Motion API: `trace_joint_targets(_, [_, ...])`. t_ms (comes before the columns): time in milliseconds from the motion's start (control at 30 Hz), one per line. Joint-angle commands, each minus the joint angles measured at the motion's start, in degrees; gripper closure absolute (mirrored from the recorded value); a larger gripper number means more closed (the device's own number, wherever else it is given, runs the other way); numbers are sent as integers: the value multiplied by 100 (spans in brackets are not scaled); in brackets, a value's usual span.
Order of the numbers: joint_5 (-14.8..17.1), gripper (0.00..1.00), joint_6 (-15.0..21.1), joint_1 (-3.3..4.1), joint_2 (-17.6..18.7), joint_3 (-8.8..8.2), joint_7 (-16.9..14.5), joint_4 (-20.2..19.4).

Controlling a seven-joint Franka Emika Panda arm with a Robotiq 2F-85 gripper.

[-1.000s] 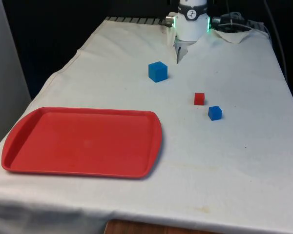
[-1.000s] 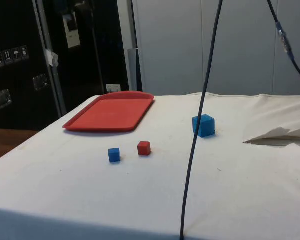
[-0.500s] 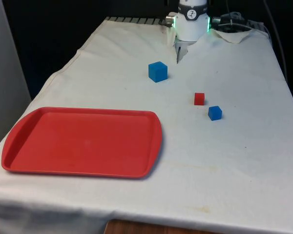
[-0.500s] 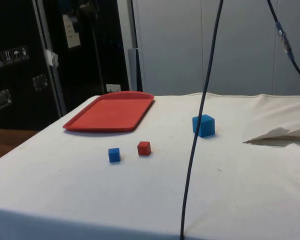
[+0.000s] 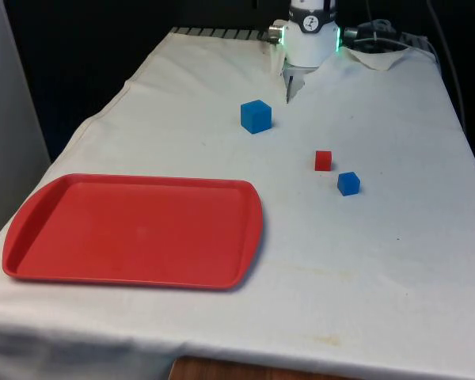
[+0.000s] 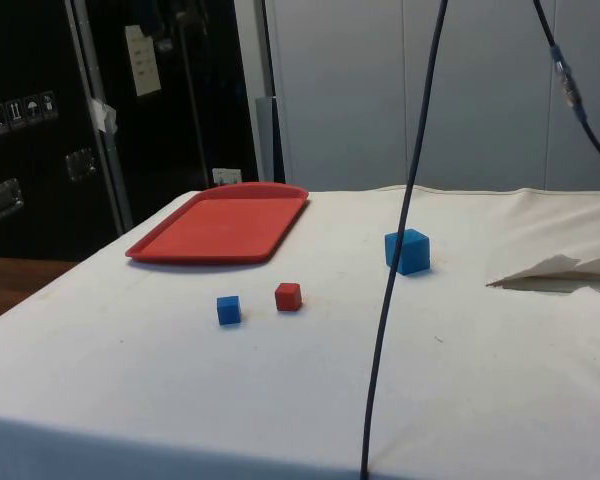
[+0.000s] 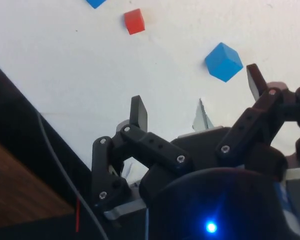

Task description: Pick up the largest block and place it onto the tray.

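Big blue block (image 5: 256, 115) is sitting on the table (image 5: 364, 261) near the far end, well apart from the red tray (image 5: 134, 229) lying at the front view's left. Small red block (image 5: 323, 160) and small blue block (image 5: 348, 183) are lying just beside each other, toward the front view's right. Hand (image 7: 197, 95) is hanging above the cloth with fingers (image 7: 138, 113) spread, gripping nothing.
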Motion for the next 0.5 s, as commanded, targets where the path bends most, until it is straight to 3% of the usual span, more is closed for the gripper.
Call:
trace_joint_targets(0, [-63, 0, 120, 57, -80, -29, -86, -195])
trace_joint_targets(267, [-74, 0, 258, -11, -74, -52, -390, -510])
trace_joint_targets(300, [-23, 0, 120, -57, 0, -23, -350, -395])
trace_joint_targets(333, [-80, 0, 269, -17, -80, -57, -418, -550])
trace_joint_targets(467, [-103, 0, 321, -57, -86, -63, -561, -699])
